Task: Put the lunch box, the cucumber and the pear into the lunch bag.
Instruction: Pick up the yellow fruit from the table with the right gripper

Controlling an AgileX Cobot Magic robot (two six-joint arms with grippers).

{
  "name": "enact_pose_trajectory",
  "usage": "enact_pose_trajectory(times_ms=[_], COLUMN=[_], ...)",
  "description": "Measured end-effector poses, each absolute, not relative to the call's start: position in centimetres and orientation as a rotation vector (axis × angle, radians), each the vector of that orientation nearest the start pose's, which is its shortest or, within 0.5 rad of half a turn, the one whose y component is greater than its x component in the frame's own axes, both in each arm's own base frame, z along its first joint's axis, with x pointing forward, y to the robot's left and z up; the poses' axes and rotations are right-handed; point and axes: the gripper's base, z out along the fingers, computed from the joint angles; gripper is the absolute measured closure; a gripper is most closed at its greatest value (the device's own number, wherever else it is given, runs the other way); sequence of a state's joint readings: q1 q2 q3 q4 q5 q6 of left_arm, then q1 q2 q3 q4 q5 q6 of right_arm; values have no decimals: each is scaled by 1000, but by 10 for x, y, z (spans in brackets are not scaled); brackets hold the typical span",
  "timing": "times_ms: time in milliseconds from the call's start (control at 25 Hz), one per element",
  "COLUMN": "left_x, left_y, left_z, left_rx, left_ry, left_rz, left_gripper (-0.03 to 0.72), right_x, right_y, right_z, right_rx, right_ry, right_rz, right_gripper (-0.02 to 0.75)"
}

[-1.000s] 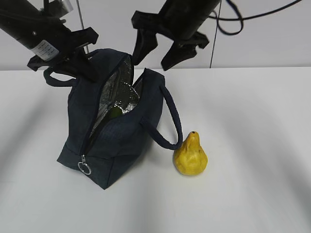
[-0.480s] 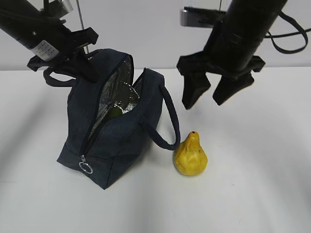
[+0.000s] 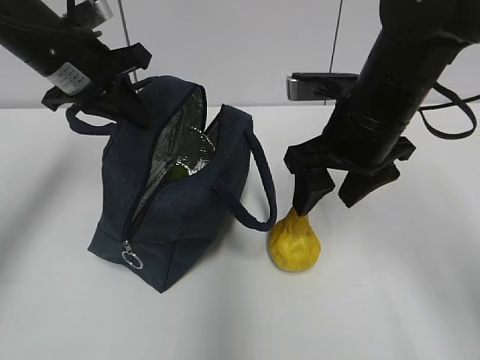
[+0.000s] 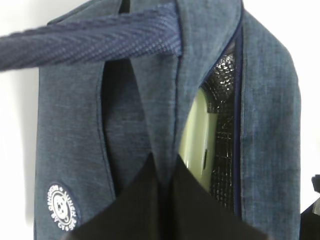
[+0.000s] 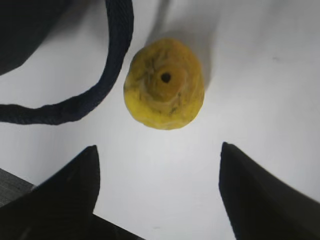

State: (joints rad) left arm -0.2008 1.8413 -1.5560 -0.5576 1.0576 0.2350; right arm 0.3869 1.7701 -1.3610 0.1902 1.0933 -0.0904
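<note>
Pear (image 3: 295,244) step: we hold the bag (image 3: 176,210) rim, left jaws clamped; right jaws apart above pear; next, lower and close.

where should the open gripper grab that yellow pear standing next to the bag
Grip the yellow blotchy pear across its wide lower belly, coming straight down from above. It stands upright on the white table with its narrow neck pointing up, so the neck would slip between the jaws while the belly gives broad sides. The right gripper is open above it. Keep clear of the dark navy bag's loop handle close on one side.

Yellow pear (image 3: 295,244) upright beside open lunch bag (image 3: 176,206)
</note>
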Motion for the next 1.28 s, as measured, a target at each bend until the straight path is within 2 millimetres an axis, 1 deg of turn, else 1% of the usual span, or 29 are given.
enact_pose_trajectory(times_ms=[120,240,320,600,680,920,1120,1200,1280], left_x=[377,376,376,376,376,376,376,376,376], left_y=[-120,-120,-120,-120,-120,-120,-119,-119,-119], left_z=[282,282,282,282,282,282,282,282,282], left_rx=[322,323,323,324,324,324,328,328,328], left_ry=[2719,2721,2721,2721,2722,2722,2725,2725,2725], left_rz=[-733,-734,-734,-734,-734,-734,-728,-728,-728], left_gripper=[688,688,688,688,688,688,688,688,688], right_x=[325,330,333,347,350,362,367,367,367], right_y=[149,151,153,158,159,164,167,167,167], right_z=[240,225,214,194,191,192,183,183,184], right_rx=[-627,-652,-665,-666,-665,-660,-659,-660,-662], right_ry=[2925,2952,2968,2972,2972,2947,2969,2968,2968], right_rz=[297,298,293,286,286,295,300,301,301], right_gripper=[181,140,129,130,134,148,154,172,212])
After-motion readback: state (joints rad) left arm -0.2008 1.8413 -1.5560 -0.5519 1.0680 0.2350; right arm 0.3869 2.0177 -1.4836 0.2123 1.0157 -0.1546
